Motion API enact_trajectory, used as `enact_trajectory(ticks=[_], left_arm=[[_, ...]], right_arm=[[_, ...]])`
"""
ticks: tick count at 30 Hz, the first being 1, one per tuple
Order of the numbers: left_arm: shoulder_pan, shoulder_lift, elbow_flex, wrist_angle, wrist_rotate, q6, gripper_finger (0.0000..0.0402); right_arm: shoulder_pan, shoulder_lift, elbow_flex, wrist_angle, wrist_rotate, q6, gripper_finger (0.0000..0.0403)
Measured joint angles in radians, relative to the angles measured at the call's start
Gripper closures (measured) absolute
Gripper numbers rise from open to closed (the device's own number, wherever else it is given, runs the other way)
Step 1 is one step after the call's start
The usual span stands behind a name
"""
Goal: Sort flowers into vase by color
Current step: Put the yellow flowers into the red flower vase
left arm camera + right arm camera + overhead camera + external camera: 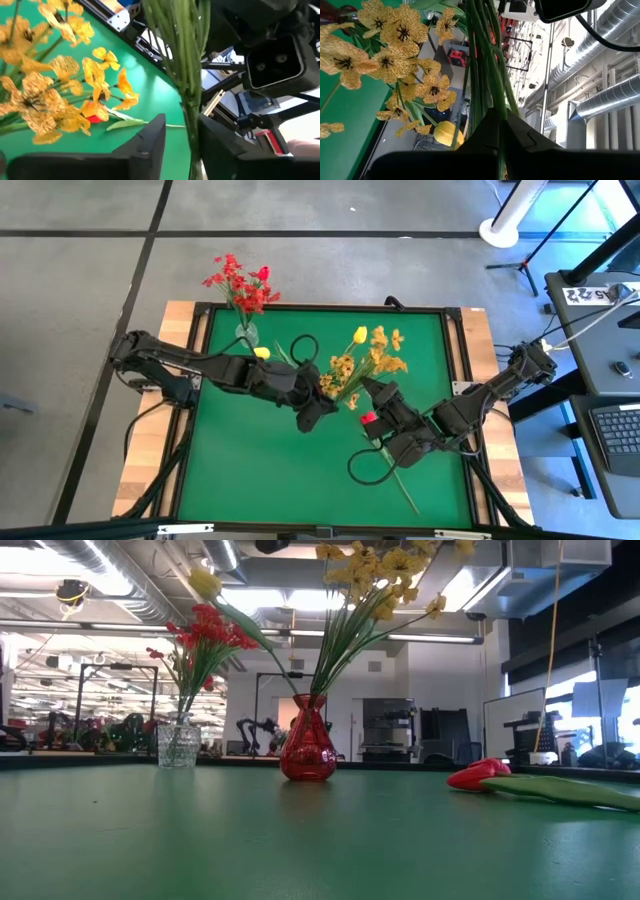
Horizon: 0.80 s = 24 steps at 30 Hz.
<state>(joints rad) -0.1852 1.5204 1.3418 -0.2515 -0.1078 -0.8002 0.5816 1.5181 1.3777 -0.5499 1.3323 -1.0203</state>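
Right gripper (pixel 500 131), fingers closed on the green stems of the yellow flowers (pixel 368 358), much higher than the red vase (pixel 308 748) near the middle of the green bench (pixel 250 460). Left gripper (pixel 181 134), partly open, straddles the same stems just beside it. Beside the red vase a red flower (pixel 478 773) lies flat. Behind the red vase, at the bench's far edge, a clear vase (pixel 178 745) holds red flowers (pixel 240 283)

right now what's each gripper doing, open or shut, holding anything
Left gripper: part open around the yellow flowers' green stems; a firm grip cannot be told.
Right gripper: shut on the same bundle of stems, much higher than the red vase.
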Motion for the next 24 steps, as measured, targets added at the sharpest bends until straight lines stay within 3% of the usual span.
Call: enact_trajectory(ticks=[6,11,18,24], left_arm=[[0.000,0.000,0.000,0.001,-0.011,0.023,0.0383],[-0.001,0.000,0.000,0.001,-0.030,0.049,0.0389],[0.000,-0.015,0.000,-0.005,-0.108,0.081,0.0389],[-0.001,-0.089,0.000,-0.007,-0.198,0.153,0.0390]], right_arm=[[0.000,0.000,0.000,0.000,0.003,0.003,0.0400],[0.000,0.000,0.000,0.007,0.015,0.029,0.0381],[0.002,-0.006,0.000,0.037,0.091,0.039,0.0287],[0.044,-0.027,0.000,0.046,0.057,0.114,0.0196]])
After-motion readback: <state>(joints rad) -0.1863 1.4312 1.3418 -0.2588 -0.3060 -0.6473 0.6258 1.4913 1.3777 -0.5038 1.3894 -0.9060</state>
